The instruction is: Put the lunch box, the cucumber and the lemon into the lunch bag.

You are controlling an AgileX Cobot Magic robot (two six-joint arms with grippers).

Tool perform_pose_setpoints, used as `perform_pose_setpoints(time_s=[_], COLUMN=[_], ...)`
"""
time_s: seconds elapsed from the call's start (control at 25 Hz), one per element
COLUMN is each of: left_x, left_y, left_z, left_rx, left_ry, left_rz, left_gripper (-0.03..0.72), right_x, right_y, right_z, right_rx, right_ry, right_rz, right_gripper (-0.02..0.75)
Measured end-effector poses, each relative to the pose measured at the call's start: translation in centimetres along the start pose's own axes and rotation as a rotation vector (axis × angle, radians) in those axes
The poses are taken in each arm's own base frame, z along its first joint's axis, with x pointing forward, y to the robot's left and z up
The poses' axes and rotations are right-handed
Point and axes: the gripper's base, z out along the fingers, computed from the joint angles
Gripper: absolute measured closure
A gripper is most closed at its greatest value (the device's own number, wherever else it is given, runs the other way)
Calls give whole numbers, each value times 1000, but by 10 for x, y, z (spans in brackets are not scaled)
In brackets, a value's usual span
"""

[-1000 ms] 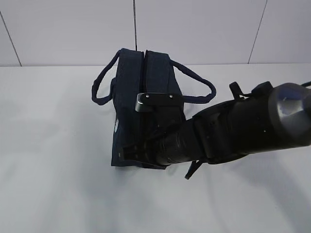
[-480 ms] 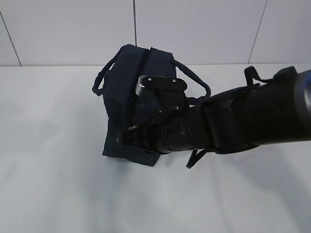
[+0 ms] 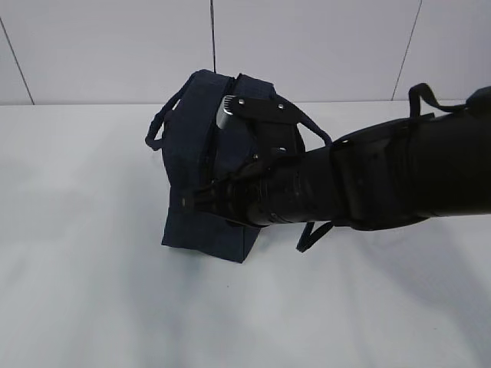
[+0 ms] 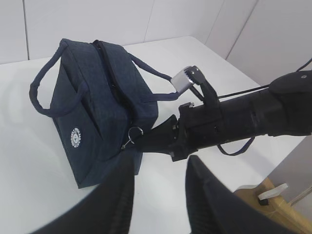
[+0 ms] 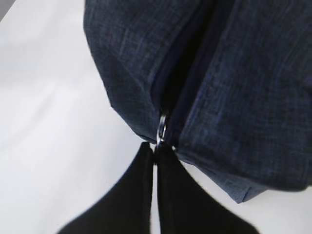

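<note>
— On the desk (image 3: pixel 77 291), mid-scene, the lunch bag (image 4: pixel 92 112): zipped?
— Mostly. Right pincer (image 5: pixel 155 148) pinched tight on its ring pull (image 5: pixel 161 130); left pincer (image 4: pixel 158 195) half-open, empty. Nothing packed; food unseen.

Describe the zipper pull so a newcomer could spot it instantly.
Find the navy lunch bag standing on the white table. Follow its zipper seam down the end facing the black arm. There the silver ring pull is pinched in the right gripper, the only shiny metal on the dark fabric.
</note>
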Motion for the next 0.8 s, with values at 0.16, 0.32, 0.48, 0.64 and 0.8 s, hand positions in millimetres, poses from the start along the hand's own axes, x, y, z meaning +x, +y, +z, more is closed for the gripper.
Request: perform_pose_setpoints(time_s=[0.16,0.32,0.48,0.64,0.8], left_x=[0,0,0,0,0], left_y=[0,0,0,0,0], left_z=[0,0,0,0,0], left_rx=[0,0,0,0,0], left_ry=[0,0,0,0,0], left_rz=[0,0,0,0,0], left_gripper=[449,449,449,449,449], right_x=[-5,-8,-9,-11,-16], right_y=[3,4,4,5,7], right_z=[-7,-12,-13,-17,-24], right_rx=[-10,-9,-6,-5,2], right_ry=[-21,-35,-40,-51,-77], right_rz=[-8,-20,-38,-56,-82], right_gripper=[738,738,738,738,738])
